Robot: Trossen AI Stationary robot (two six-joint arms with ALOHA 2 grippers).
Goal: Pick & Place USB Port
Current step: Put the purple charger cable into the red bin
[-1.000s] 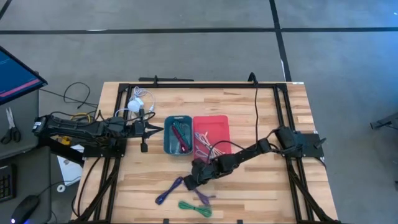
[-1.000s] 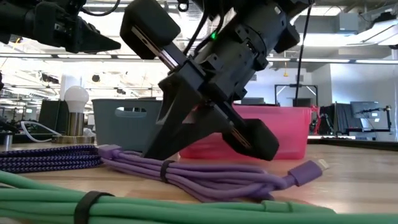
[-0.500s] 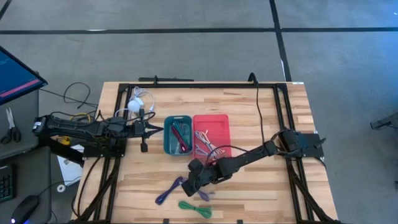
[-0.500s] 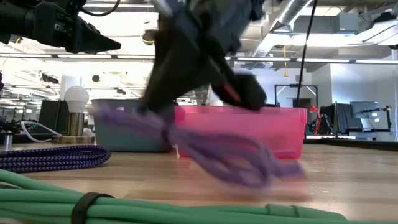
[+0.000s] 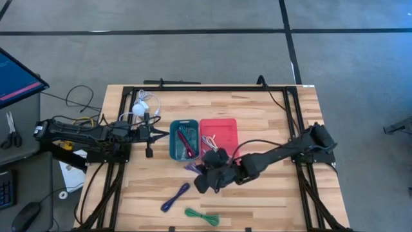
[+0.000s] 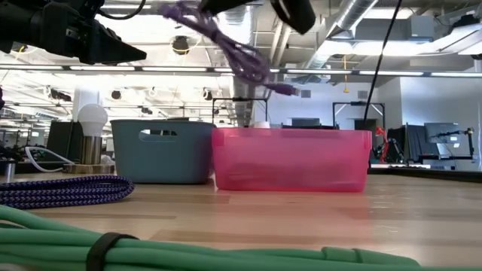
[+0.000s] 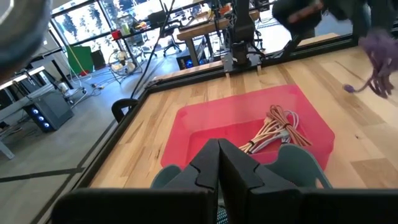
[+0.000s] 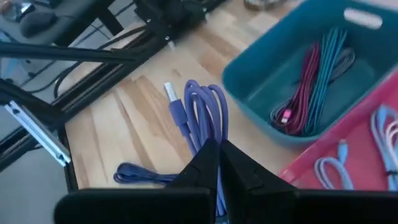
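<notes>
Right gripper (image 8: pixel 217 149) pinching purple cable (image 8: pixel 205 115) | grip point hidden | left gripper (image 7: pixel 218 163) pressed together

Light: bright and even, from ceiling strip lights (image 6: pixel 422 73) in the room behind.
Glare: the ceiling (image 6: pixel 188 34) in the low view is washed out white.
Shadows: soft and faint on the table (image 5: pixel 277 200) in the high view.
Blur: the purple cable (image 6: pixel 226 45) smears in the low view; it is also soft in the left wrist view.
Focus: the near green cable (image 6: pixel 151 245) is soft; the pink bin (image 6: pixel 294 158) is fairly sharp.
Right wrist view: hazy, the blue bin (image 8: pixel 311 68) is soft.
</notes>
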